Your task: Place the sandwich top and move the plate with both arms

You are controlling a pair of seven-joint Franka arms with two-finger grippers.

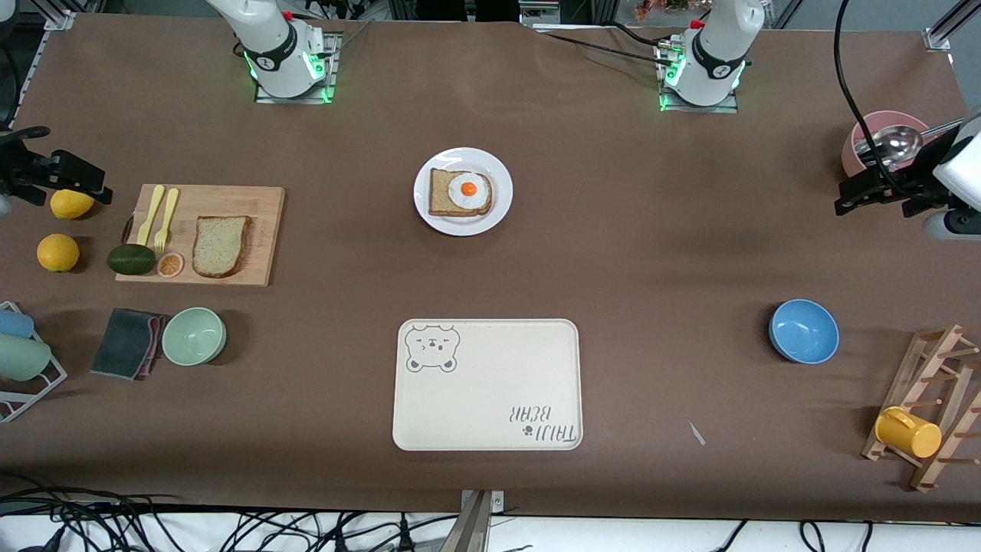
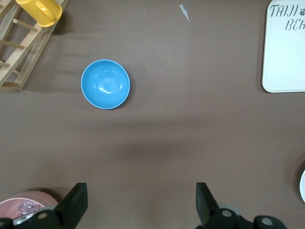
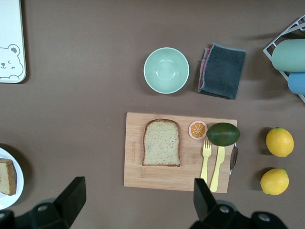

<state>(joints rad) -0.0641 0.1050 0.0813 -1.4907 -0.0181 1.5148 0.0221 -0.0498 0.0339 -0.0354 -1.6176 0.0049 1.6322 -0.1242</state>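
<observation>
Front view: sandwich top lay on cutting board, nine o'clock of plate holding bread with fried egg. Left wrist view: left gripper spread over bare table. Right wrist view: right gripper spread above board; flat slice could slip from a shallow pinch.

The plate was seen mid-worktop, a darker bread slice and a fried egg resting on it. The sandwich top was found flat on a wooden board toward the right arm's end, beside an orange slice. The bear tray was placed nearer the camera than the plate. The right claw was held over a lemon; the left claw was parked by a pink bowl.
</observation>
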